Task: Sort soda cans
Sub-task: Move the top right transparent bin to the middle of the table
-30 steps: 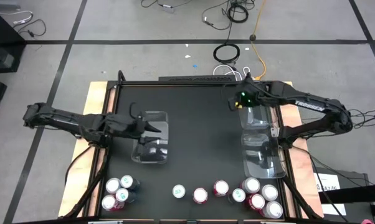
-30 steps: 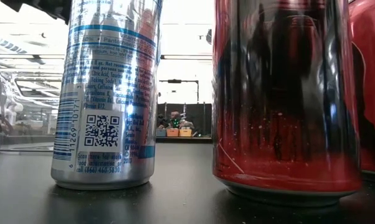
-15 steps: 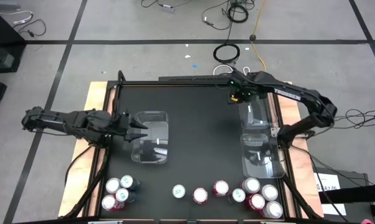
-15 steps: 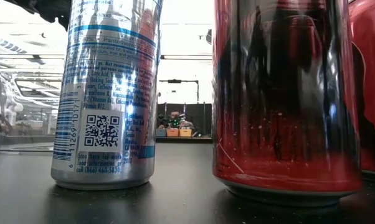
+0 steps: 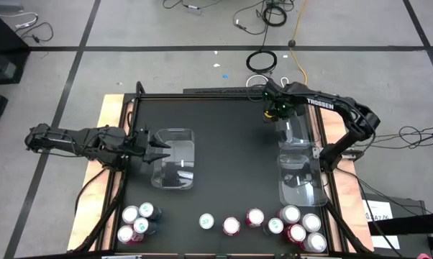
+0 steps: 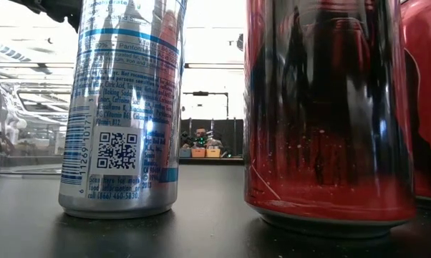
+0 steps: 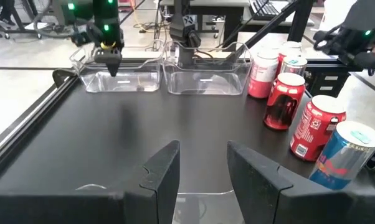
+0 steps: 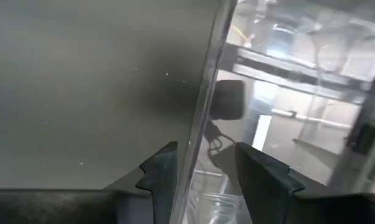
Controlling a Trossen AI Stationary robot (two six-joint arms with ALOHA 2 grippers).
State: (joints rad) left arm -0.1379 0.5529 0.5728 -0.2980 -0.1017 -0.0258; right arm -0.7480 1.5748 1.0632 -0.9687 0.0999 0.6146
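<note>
We see a grey tiled floor (image 5: 166,86) around the black tabletop (image 5: 231,144), three clear rectangular plastic bins (image 5: 175,158), soda cans (image 5: 254,216) along its near edge. Left gripper (image 5: 159,150) open, empty; right gripper (image 5: 274,114) straddles a bin wall, fingers apart.

R pincer (image 8: 203,165) low in view, two dark fingers (image 8: 159,171) apart w/ a gap, straddling the clear bin's wall (image 8: 206,93): one finger outside over the dark tabletop (image 8: 81,81), other inside the bin. Wall edge runs up betw. them. Dark blurred shape (image 8: 228,99) seen thru the plastic.
</note>
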